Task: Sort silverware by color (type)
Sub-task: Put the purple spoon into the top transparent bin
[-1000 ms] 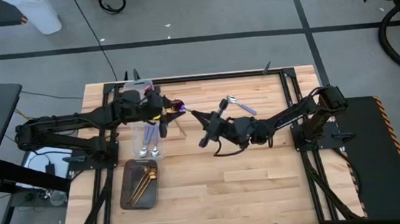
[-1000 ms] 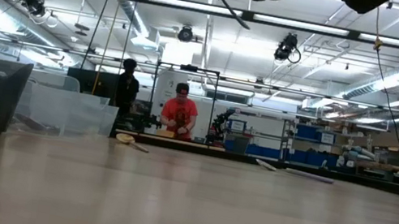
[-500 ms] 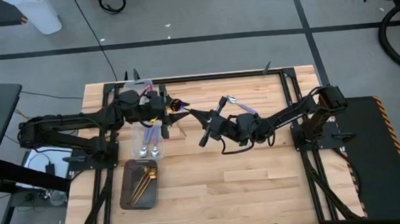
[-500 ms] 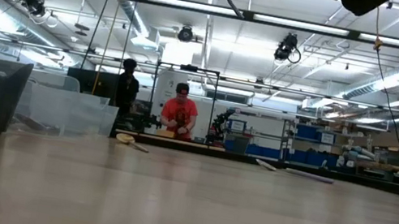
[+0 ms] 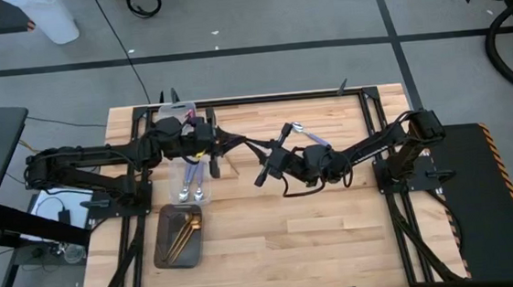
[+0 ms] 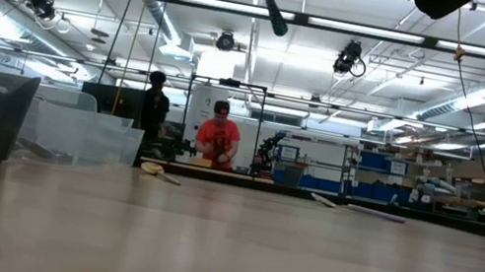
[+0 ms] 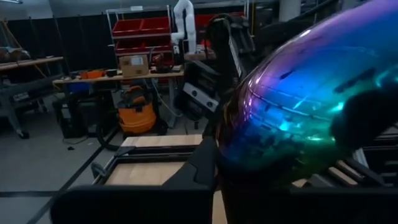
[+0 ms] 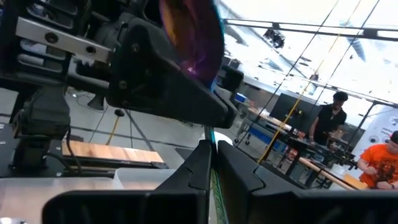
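An iridescent purple spoon (image 5: pixel 243 144) with a teal handle hangs in the air between my two grippers, above the table's far middle. My right gripper (image 5: pixel 258 150) is shut on its handle. My left gripper (image 5: pixel 222 137) has come up to its bowl (image 7: pixel 298 93), one finger on each side of it. The bowl also shows in the right wrist view (image 8: pixel 196 37), in front of the left gripper's dark body (image 8: pixel 155 81). Another spoon (image 5: pixel 309 135) lies on the table at the far right of the middle. My right gripper pinches the spoon's teal handle (image 8: pixel 212 135) between its two fingers (image 8: pixel 186 180). They lie roughly along the handle, coming level from the table's right. The spoon is lifted clear, bowl toward the left gripper. My left gripper: whether its fingers (image 7: pixel 217 170) touch the bowl, I cannot tell.
A clear plastic bin (image 5: pixel 191 180) with spoons stands under the left gripper, toward the near side. A dark grey tray (image 5: pixel 178 237) with gold spoons stands nearer the front edge. A gold spoon (image 6: pixel 156 170) and a slim piece (image 5: pixel 231 164) lie on the wood. People stand in the room behind.
My left gripper has gone toward the table's right edge, up to the held spoon, and its fingers now cover the bowl that showed clear of them before. My right gripper has kept the spoon in about the same place.
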You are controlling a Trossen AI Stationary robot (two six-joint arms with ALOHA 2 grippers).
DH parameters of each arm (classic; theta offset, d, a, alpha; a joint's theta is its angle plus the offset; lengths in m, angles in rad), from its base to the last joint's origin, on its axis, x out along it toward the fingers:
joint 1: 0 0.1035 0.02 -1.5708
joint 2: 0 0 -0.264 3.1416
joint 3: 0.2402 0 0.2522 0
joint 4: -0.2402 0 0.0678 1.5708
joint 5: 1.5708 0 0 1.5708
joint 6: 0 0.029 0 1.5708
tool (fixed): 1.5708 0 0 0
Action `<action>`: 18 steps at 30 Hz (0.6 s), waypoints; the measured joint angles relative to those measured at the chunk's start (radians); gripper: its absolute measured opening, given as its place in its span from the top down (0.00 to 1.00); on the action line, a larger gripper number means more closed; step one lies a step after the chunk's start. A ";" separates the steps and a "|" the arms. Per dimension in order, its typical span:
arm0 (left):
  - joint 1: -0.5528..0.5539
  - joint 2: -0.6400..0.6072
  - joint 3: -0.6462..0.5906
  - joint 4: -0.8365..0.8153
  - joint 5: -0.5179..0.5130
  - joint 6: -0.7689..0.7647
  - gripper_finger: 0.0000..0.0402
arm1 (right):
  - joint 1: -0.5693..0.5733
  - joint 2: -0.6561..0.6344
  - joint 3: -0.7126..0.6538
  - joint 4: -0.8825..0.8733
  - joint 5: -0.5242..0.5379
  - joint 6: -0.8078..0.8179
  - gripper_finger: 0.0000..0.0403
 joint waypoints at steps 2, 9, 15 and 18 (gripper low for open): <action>0.000 0.000 0.000 -0.006 -0.002 -0.002 0.97 | 0.000 0.000 0.000 -0.008 -0.002 0.001 0.91; 0.014 -0.014 0.000 -0.078 -0.027 -0.011 0.98 | 0.026 0.000 0.000 -0.097 0.051 0.037 0.79; 0.033 -0.029 0.006 -0.154 -0.026 -0.029 0.98 | 0.053 0.000 0.000 -0.161 0.109 0.104 0.67; 0.041 -0.029 0.048 -0.263 -0.026 -0.029 0.98 | 0.053 0.000 -0.001 -0.238 0.085 0.210 0.63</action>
